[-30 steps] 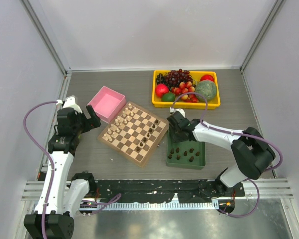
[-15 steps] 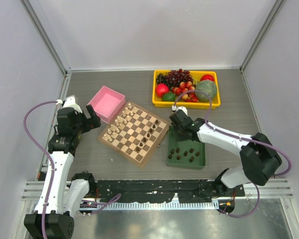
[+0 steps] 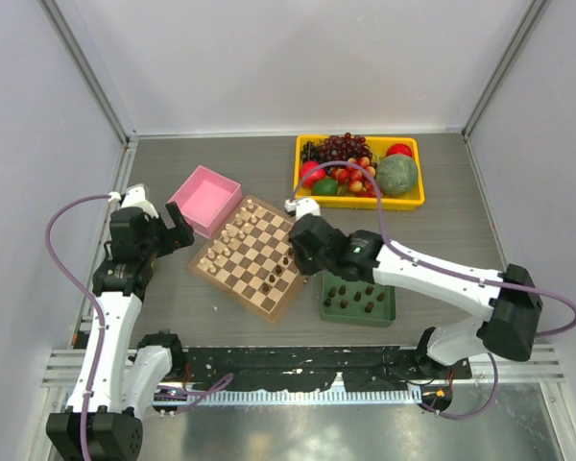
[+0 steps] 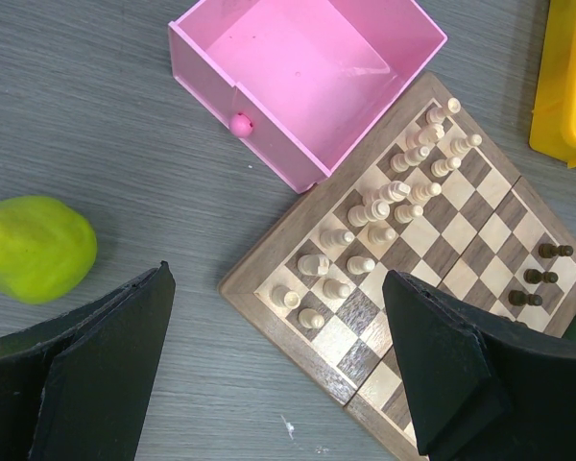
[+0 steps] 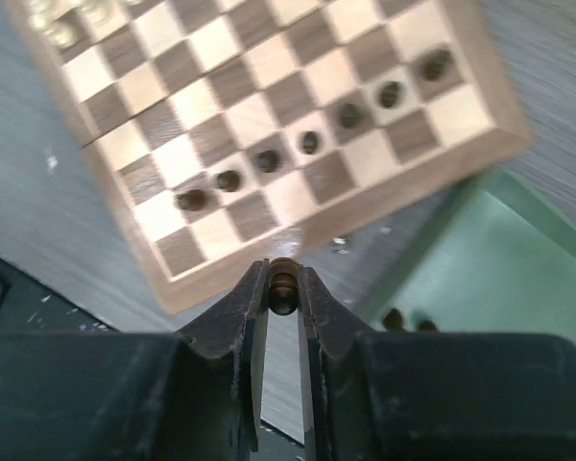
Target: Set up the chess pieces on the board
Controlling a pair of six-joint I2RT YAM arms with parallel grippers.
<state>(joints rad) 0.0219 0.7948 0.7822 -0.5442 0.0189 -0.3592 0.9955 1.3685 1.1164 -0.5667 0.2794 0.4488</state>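
R arm (image 3: 432, 274) brought piece (image 5: 283, 284) to board (image 5: 269, 125).

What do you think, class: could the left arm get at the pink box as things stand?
Probably yes. The left tool hangs open just short of the pink box, only bare table lies between them, and nothing stands in its path.

A pink box (image 3: 205, 200) sits on the grey bench (image 3: 442, 221). A yellow tray (image 3: 403, 201) holds grapes (image 3: 344, 147). A green tray (image 3: 360, 320) lies nearer. A green fruit (image 4: 34, 248) lies alone.
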